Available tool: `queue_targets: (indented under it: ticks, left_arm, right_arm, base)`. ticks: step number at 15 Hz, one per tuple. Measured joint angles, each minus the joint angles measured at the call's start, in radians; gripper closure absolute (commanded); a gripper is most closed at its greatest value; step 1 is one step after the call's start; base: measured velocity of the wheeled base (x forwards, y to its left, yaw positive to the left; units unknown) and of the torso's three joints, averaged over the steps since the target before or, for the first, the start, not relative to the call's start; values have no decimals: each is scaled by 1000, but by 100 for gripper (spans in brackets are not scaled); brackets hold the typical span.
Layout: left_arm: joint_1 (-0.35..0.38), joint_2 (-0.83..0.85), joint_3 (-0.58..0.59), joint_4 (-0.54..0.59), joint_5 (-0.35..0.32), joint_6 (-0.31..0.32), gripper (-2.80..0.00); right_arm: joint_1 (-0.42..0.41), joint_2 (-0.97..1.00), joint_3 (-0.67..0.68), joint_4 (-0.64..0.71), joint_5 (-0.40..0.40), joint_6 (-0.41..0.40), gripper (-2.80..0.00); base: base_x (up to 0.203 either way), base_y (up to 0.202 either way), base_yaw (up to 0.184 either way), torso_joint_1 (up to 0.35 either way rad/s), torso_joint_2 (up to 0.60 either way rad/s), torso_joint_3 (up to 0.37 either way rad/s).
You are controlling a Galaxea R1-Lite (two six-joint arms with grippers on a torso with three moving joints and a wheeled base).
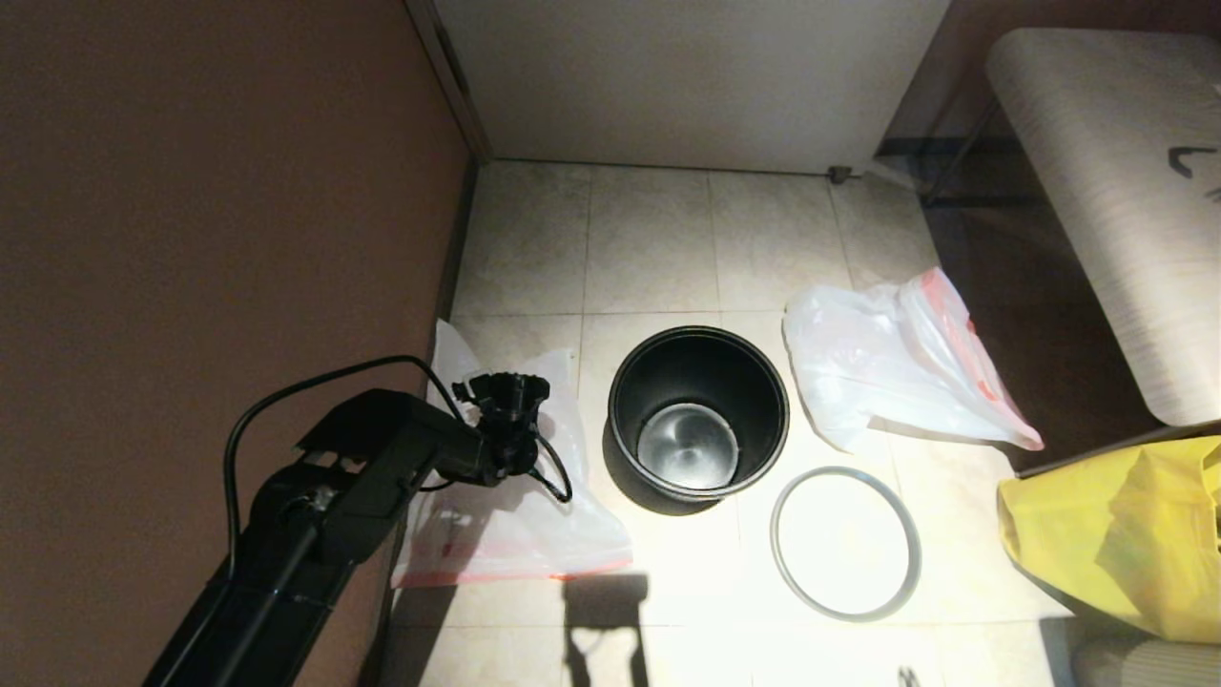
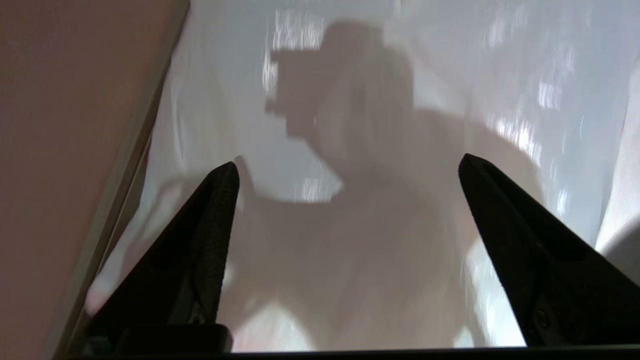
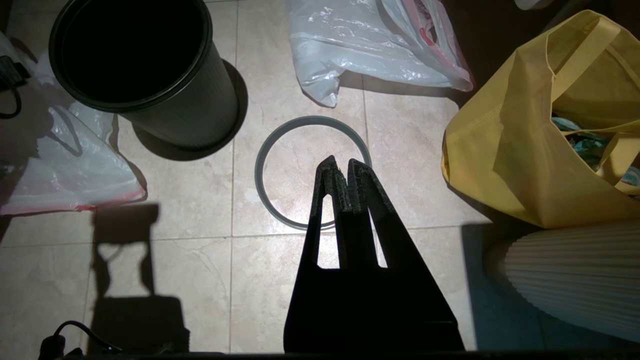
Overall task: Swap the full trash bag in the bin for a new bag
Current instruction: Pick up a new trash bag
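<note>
Your left gripper (image 2: pixel 350 165) hangs spread over the floor-flat plastic bag (image 1: pixel 534 534) (nothing pinched); right gripper (image 3: pixel 341 167) pressed together.

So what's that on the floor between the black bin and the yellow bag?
A thin grey hoop, flat on the tiles, touching neither the bin nor the yellow bag. Head and right wrist views both show it.

Black bin (image 1: pixel 697 416), grey hoop (image 1: pixel 845 544), yellow bag (image 1: pixel 1116 534), beige tiled floor (image 1: pixel 649 239)
</note>
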Motion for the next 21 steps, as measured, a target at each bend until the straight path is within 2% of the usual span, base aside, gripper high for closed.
queue_targets:
  ticks: [2,4,8,10,17,19,21]
  left_arm:
    - [11,45,-69,27,16,1,-280]
    - [11,79,-87,33,36,3,-280]
    - [19,108,-104,25,45,67,-280]
    - [23,121,-107,23,47,71,0]
    - [24,142,-108,16,55,89,0]
    - [24,140,-104,23,88,88,0]
    - [22,120,-49,33,104,81,0]
  right_arm:
    - [0,0,0,0,0,0,0]
    - [0,0,0,0,0,0,0]
    - [0,0,0,0,0,0,0]
    - [0,0,0,0,0,0,0]
    - [0,0,0,0,0,0,0]
    - [0,0,0,0,0,0,0]
    - [0,0,0,0,0,0,0]
  base:
    - [0,0,0,0,0,0]
    - [0,0,0,0,0,0]
    - [0,0,0,0,0,0]
    - [0,0,0,0,0,0]
    - [0,0,0,0,0,0]
    - [0,0,0,0,0,0]
    - [0,0,0,0,0,0]
